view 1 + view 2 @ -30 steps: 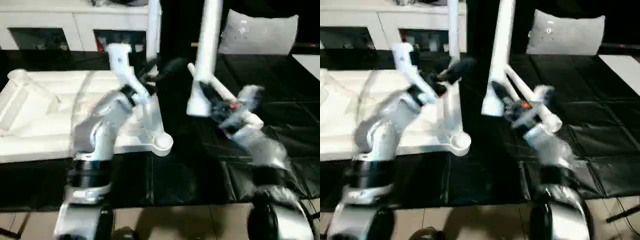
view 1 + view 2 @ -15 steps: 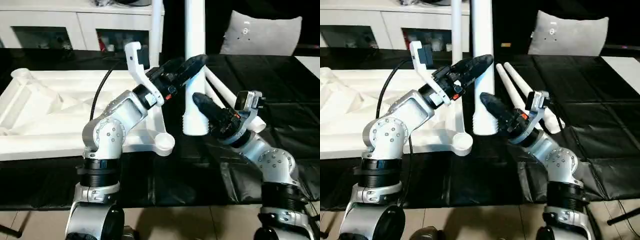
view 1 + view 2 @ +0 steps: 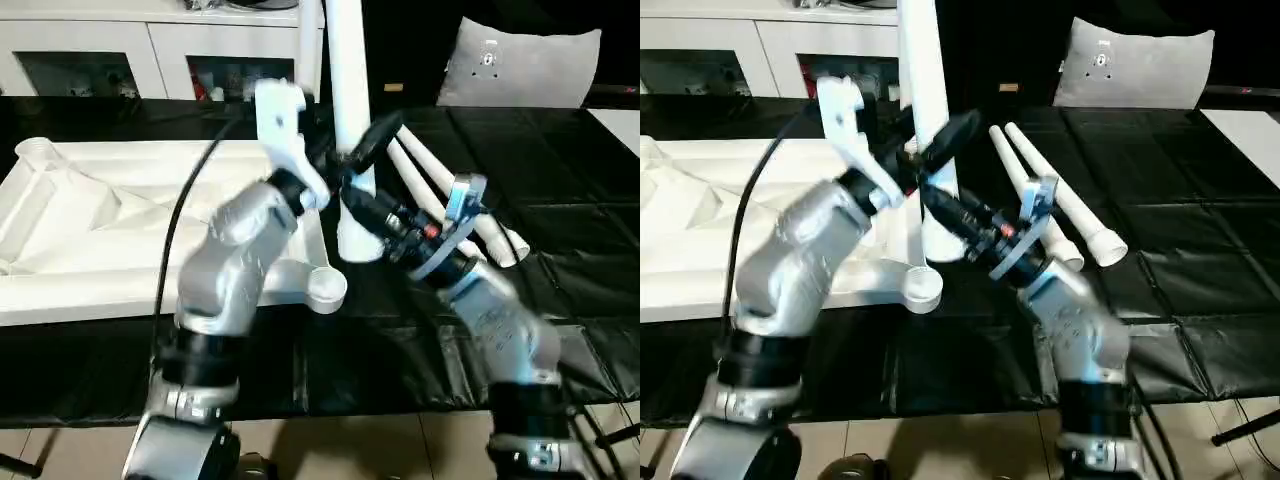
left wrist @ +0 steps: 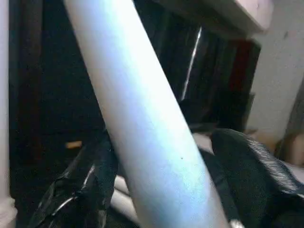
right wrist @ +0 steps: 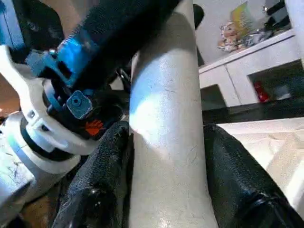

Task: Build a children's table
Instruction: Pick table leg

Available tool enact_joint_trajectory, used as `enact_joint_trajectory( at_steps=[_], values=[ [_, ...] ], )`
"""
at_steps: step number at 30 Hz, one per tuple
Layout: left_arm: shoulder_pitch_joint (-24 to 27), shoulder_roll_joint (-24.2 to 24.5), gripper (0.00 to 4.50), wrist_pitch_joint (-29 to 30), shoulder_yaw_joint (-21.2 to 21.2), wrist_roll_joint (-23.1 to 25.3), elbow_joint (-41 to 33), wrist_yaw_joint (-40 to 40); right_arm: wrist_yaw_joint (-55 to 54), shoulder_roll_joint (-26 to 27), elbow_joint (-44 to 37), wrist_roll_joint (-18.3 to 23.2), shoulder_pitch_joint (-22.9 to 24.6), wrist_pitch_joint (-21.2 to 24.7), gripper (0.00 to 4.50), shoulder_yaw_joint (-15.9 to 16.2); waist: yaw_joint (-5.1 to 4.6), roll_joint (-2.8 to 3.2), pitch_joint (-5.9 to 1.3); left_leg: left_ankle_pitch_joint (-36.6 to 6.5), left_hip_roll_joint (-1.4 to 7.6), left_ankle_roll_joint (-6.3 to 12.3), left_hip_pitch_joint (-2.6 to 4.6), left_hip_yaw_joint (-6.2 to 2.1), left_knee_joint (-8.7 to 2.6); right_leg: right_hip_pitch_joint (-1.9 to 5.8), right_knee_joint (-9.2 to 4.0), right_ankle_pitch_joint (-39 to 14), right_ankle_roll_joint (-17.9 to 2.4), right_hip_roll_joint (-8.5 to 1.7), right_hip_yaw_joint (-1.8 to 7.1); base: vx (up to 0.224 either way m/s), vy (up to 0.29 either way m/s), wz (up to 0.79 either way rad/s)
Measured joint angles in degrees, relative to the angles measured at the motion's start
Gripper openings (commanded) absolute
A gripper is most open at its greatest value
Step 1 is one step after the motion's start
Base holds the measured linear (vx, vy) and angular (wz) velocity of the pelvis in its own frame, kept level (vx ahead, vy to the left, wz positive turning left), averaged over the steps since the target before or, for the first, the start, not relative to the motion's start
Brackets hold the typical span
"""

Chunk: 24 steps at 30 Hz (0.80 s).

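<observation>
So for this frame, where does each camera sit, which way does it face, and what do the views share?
Head pair: looks down over both forearms at the held leg, tabletop, left gripper and right gripper.
Left wrist: looks along its fingers flanking that leg.
Right wrist: its fingers grip the leg.
Shared: the leg.

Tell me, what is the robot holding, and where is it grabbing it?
A long white plastic tube leg, standing upright. The right gripper clamps it near its wider bottom end; the left gripper sits around it slightly higher up.
</observation>
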Motion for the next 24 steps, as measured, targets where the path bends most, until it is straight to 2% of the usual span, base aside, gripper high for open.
enact_joint_trajectory(
  at_steps=[6, 13, 23, 24],
  values=[
    [0.8, 0.2, 2.61, -2.2, -1.1, 1.2, 0.0, 0.2, 0.0, -0.4, 0.8, -1.6, 0.0, -2.5, 1.89, 1.9, 0.02, -0.05, 0.00, 0.0, 0.00, 0.02, 0.02, 0.00, 0.03, 0.04, 0.02, 0.0, 0.0, -0.01, 0.00, 0.000, 0.000, 0.00],
    [1.6, -0.3, 2.26, -1.7, -1.7, 0.7, -0.1, -0.7, -0.2, -0.8, 1.1, -2.6, 0.5, -3.0, 1.89, 2.8, 0.00, -0.04, 0.00, 0.1, 0.00, 0.01, 0.02, 0.00, 0.03, 0.03, 0.06, 0.0, 0.0, -0.01, 0.00, 0.000, 0.000, 0.00],
    [1.9, -3.2, 1.96, 4.5, 1.7, -5.7, 0.1, 1.7, -1.2, -2.6, 1.1, -4.4, 1.2, -4.4, 1.89, 4.0, 0.02, 0.00, -0.01, 0.1, 0.00, 0.01, 0.04, 0.00, 0.08, 0.04, 0.11, 0.1, 0.0, -0.01, 0.00, 0.000, 0.000, 0.00],
    [1.8, -3.1, 1.95, 4.5, 2.0, -6.1, 0.3, 1.8, -1.4, -2.7, 1.3, -4.8, 1.0, -4.8, 2.45, 4.2, 0.03, -0.01, -0.01, 0.1, 0.00, 0.01, 0.04, 0.00, 0.09, 0.04, 0.13, 0.1, 0.0, -0.01, 0.00, 0.000, 0.000, 0.00]
  ],
)
